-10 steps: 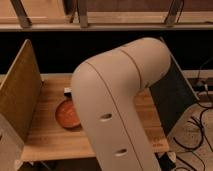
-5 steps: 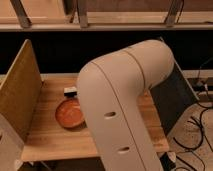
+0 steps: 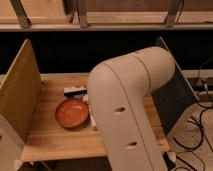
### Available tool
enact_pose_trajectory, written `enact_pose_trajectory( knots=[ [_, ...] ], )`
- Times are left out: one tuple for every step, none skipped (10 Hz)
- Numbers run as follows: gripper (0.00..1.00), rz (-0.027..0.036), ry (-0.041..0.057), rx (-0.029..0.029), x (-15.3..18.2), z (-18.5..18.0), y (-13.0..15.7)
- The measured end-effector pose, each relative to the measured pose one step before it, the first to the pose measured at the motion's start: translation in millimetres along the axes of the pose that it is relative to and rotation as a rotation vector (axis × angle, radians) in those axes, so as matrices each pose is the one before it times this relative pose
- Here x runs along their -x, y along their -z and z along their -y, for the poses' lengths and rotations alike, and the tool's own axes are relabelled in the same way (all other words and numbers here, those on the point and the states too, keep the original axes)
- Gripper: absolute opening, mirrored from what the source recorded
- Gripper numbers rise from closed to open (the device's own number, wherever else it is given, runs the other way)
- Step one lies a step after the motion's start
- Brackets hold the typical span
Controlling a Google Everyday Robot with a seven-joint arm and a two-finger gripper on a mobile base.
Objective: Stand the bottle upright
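You're looking at a robot test bay, more lab than home. A bare wooden table (image 3: 55,142) is fenced by a board wall (image 3: 20,95) at 9 o'clock and a dark panel (image 3: 172,102) at 3 o'clock. Loose cables (image 3: 200,125) trail at 4 o'clock and metal framing (image 3: 100,25) runs across at 12 o'clock. The gripper is hidden behind the arm (image 3: 125,100).

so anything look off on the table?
Nothing clearly off. The arm blocks much of the table, hiding the hand. A whitish sliver beside the orange plate may be the bottle; its pose can't be told.

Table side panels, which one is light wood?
The panel at the picture's left, tan; the right one is dark grey. The claw is hidden behind the arm.
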Motion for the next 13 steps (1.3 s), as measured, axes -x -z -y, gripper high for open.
enact_pose_trajectory(
  knots=[
    [0.8, 0.00172, -0.01112, -0.00732, 4.4, 4.98, 2.85],
    [0.8, -0.00311, -0.00915, -0.00738, 2.66, 4.53, 1.24],
    [0.8, -0.00584, -0.00572, -0.00353, 0.76, 1.91, -0.48],
    [0.8, -0.01535, -0.00341, 0.00281, -1.1, -1.1, -5.21],
    [0.8, -0.00982, -0.00125, 0.00584, -0.7, -2.33, -4.26],
    [0.8, -0.01119, -0.00036, 0.01, 0.23, -3.85, -5.72],
    [0.8, -0.01016, 0.00292, 0.01006, 0.74, -4.43, -5.09],
    [0.8, -0.00872, 0.00412, 0.01385, 1.24, -5.2, -4.76],
    [0.76, -0.00776, 0.00215, 0.0178, 0.53, -5.08, -3.68],
    [0.67, -0.00915, 0.0053, 0.02362, -0.4, -7.31, -2.99],
    [0.56, -0.01298, 0.01106, 0.02729, -2.63, -8.52, -0.79],
    [0.52, -0.01072, 0.01276, 0.01675, -2.96, -5.91, 1.07],
    [0.49, -0.01835, 0.01585, 0.01051, -7.11, -3.49, -0.2]
  ],
)
